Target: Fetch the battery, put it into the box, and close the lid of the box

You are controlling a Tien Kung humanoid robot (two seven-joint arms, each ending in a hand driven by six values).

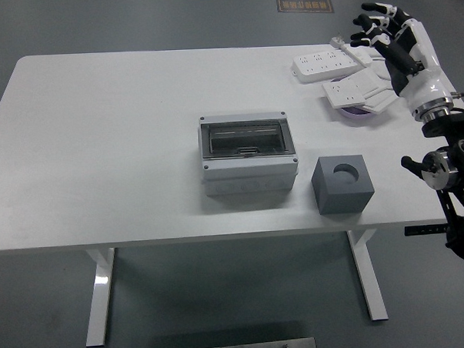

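Hovering at two o'clock, the right white-and-black robot hand point(391, 36) spreads its fingers, grasping nothing; the lid-shut grey plastic box point(247, 154) sits mid-table, the grey foam block point(342, 184) at its four o'clock.

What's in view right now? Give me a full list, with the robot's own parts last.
table: 1, white, fills the middle of the head view.
box: 1, light grey with a dark see-through lid lying shut, table centre.
foam block: 1, grey with a round empty hole on top, right of the box, near the front edge.
power strip: 1, white, far right of the table.
small white device: 1, lying on something purple, in front of the power strip.
battery: none visible.
right robot hand: 1, white with black fingers, spread, holding nothing, raised at the far right corner.
left arm: not in view.
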